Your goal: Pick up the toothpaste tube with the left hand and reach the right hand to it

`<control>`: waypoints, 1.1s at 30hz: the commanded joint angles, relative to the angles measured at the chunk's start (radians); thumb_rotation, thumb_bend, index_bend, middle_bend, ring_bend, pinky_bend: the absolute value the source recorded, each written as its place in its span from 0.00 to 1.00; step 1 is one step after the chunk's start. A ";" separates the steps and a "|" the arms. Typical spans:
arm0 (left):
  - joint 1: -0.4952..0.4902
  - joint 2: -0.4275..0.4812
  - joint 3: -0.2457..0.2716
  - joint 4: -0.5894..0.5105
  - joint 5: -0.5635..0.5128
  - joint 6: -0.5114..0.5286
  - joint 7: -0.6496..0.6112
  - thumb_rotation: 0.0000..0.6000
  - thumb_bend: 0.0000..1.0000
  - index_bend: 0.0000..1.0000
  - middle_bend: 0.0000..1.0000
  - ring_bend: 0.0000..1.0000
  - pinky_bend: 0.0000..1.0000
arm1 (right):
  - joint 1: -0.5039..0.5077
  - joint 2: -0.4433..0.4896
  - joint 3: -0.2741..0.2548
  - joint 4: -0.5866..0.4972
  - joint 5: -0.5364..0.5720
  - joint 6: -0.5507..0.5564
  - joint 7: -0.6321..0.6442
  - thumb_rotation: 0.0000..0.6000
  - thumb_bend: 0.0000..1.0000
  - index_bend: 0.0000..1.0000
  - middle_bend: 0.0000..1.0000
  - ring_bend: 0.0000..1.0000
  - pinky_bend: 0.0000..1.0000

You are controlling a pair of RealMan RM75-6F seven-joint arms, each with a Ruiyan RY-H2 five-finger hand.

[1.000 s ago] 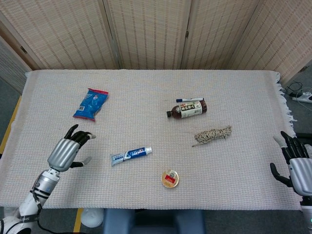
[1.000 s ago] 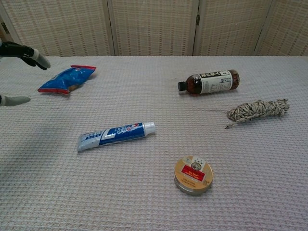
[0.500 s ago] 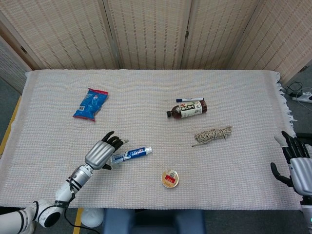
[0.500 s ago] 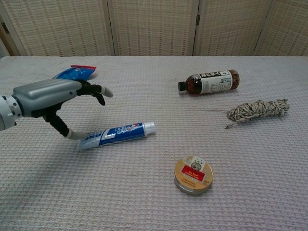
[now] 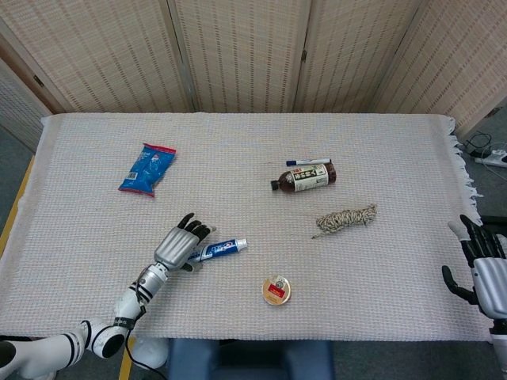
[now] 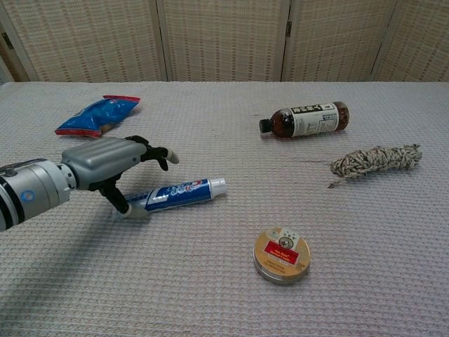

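The blue and white toothpaste tube (image 5: 221,248) (image 6: 180,194) lies flat on the cloth, cap to the right. My left hand (image 5: 179,245) (image 6: 111,163) hovers over the tube's flat left end, fingers spread above it and thumb down beside the crimp; it holds nothing. My right hand (image 5: 482,269) is open at the table's far right edge, far from the tube, and does not show in the chest view.
A round tin (image 5: 276,290) (image 6: 281,254) lies just right of the tube. A brown bottle (image 5: 304,177) (image 6: 306,119) with a pen (image 5: 307,161) behind it, a rope bundle (image 5: 346,218) (image 6: 376,160) and a blue snack bag (image 5: 147,168) (image 6: 97,115) lie farther off.
My left hand has swept from the table's left side rightward and inward to the tube's left end. The right hand has barely moved. The tube has not shifted.
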 commanded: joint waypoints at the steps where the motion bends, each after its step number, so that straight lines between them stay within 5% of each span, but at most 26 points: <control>1: -0.002 -0.011 -0.011 0.033 -0.027 0.006 0.003 1.00 0.25 0.21 0.26 0.19 0.04 | 0.001 -0.002 0.000 0.001 0.001 -0.004 0.000 1.00 0.50 0.00 0.00 0.01 0.00; 16: -0.027 -0.014 0.006 -0.003 -0.028 0.009 0.041 1.00 0.27 0.30 0.28 0.22 0.05 | 0.007 -0.007 0.001 0.009 0.005 -0.018 0.002 1.00 0.50 0.00 0.00 0.01 0.00; 33: -0.044 -0.067 -0.004 0.048 -0.085 0.015 0.109 1.00 0.35 0.48 0.46 0.34 0.09 | 0.011 -0.017 0.002 0.032 0.014 -0.034 0.019 1.00 0.50 0.00 0.00 0.01 0.00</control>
